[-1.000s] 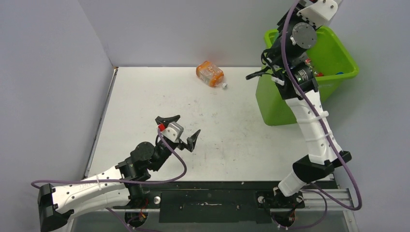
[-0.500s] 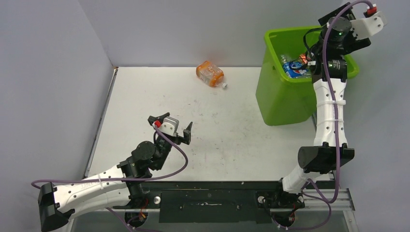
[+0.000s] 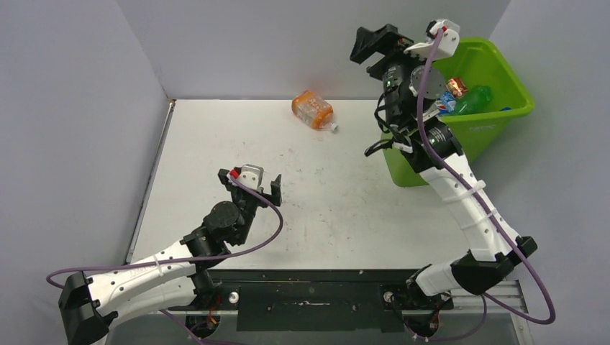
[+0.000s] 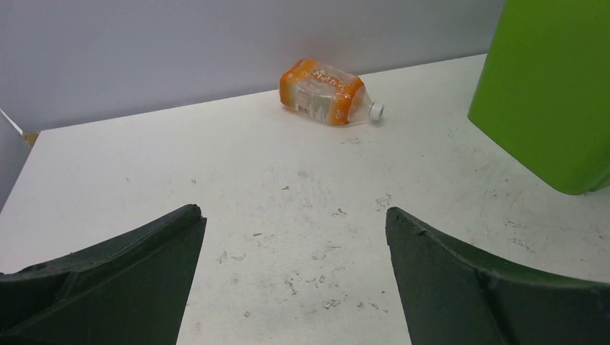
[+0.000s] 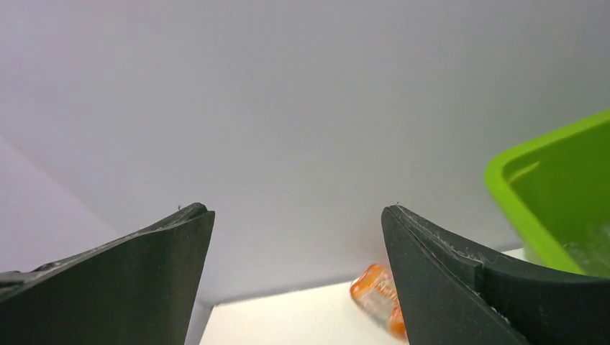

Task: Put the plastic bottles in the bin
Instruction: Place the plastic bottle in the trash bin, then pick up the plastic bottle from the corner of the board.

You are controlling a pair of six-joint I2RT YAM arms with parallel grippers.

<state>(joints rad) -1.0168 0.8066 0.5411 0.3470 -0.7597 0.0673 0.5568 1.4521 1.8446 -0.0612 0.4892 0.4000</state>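
Observation:
One orange-labelled plastic bottle [image 3: 313, 110] lies on its side near the table's back edge, left of the bin [image 3: 503, 122]. It also shows in the left wrist view as the bottle [image 4: 324, 91] and in the right wrist view as the bottle [image 5: 374, 291]. Several bottles [image 3: 460, 95] lie inside the lime-green bin. My right gripper [image 3: 378, 50] hangs high by the bin's left rim, open and empty, pointing left. My left gripper [image 3: 252, 188] hovers open over the table's middle-left, well short of the orange bottle, with bare table between its fingers [image 4: 144, 273].
Grey walls close the table at the back and left. The bin wall [image 4: 554, 93] stands to the right of the left gripper's view, and its rim [image 5: 547, 187] shows at the right of the right wrist view. The white tabletop [image 3: 345, 194] is scuffed.
The right arm swung over the bin, opened its jaws, then swung back left above the bin's left rim. The left gripper shifted slightly left and turned toward the orange bottle.

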